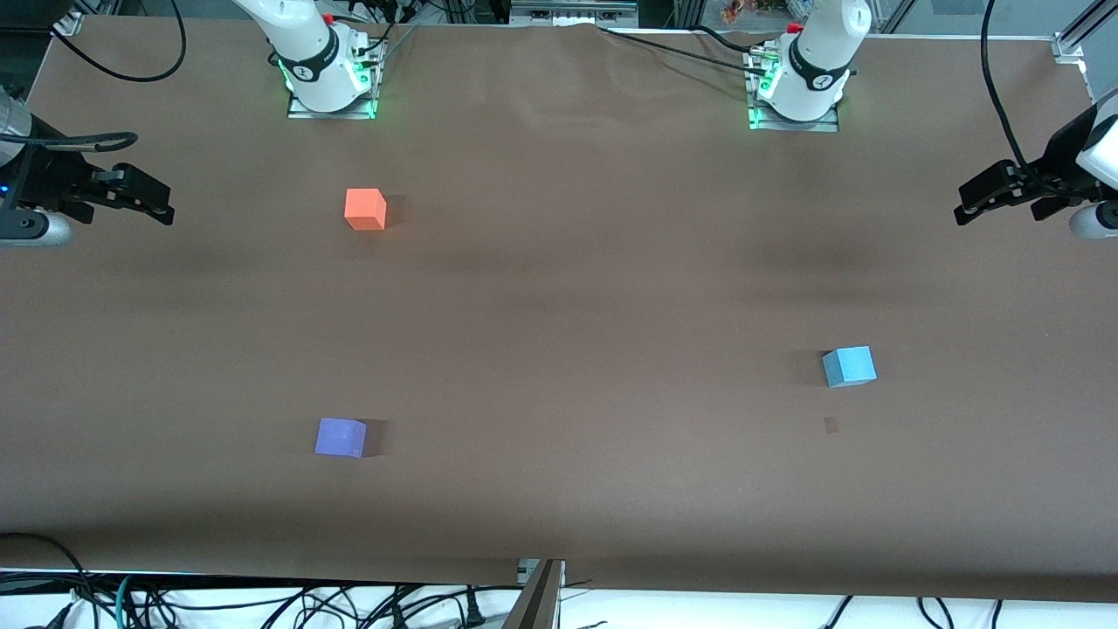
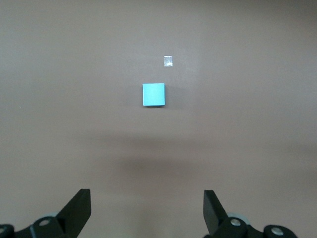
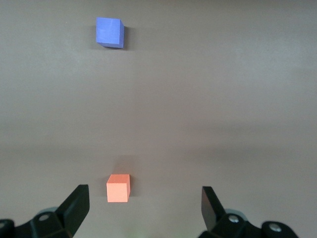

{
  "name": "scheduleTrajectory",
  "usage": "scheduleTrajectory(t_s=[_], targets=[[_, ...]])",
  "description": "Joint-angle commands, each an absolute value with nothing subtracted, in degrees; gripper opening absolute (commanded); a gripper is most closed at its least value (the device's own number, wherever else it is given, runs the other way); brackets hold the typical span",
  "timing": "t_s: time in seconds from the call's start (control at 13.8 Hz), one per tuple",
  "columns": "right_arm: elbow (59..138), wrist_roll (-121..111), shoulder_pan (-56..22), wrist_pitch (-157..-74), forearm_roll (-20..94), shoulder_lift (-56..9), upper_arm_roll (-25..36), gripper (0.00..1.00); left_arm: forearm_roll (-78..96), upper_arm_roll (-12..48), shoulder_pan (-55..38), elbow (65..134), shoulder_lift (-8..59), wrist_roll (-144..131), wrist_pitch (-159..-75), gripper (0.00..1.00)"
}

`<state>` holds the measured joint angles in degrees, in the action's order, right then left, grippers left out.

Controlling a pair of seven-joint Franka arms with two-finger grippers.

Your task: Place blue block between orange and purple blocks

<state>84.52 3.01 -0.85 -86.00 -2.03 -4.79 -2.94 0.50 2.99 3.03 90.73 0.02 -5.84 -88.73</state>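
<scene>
The sky-blue block (image 1: 849, 366) sits alone on the brown table toward the left arm's end. It also shows in the left wrist view (image 2: 153, 94), well apart from my left gripper (image 2: 146, 198). The orange block (image 1: 365, 209) sits toward the right arm's end. The purple block (image 1: 341, 437) lies nearer the front camera, with a wide bare gap between them. Both show in the right wrist view: orange (image 3: 118, 188), purple (image 3: 109, 32). My left gripper (image 1: 962, 208) and right gripper (image 1: 164, 208) hang open and empty over the table's two ends. In the right wrist view, the right gripper (image 3: 143, 196) is above the table beside the orange block.
A small pale mark (image 1: 831, 425) lies on the table just nearer the front camera than the blue block, and it shows in the left wrist view (image 2: 168, 61). The arm bases (image 1: 327, 79) stand along the table's edge farthest from the front camera. Cables hang past the table's near edge.
</scene>
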Motion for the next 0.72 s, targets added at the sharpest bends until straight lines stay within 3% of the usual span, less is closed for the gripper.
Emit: scheduleTrajectory(t_s=[0.0, 0.65], targets=[[83.32, 2.55, -0.70, -85.69, -1.05, -5.19, -2.99, 1.00, 1.49, 3.25, 3.60, 88.59, 0.88, -4.31, -87.28, 1.00], [83.32, 2.46, -0.62, -85.69, -1.06, -5.19, -2.99, 1.00, 1.41, 2.99, 3.60, 88.68, 0.97, -3.95, -87.28, 1.00]])
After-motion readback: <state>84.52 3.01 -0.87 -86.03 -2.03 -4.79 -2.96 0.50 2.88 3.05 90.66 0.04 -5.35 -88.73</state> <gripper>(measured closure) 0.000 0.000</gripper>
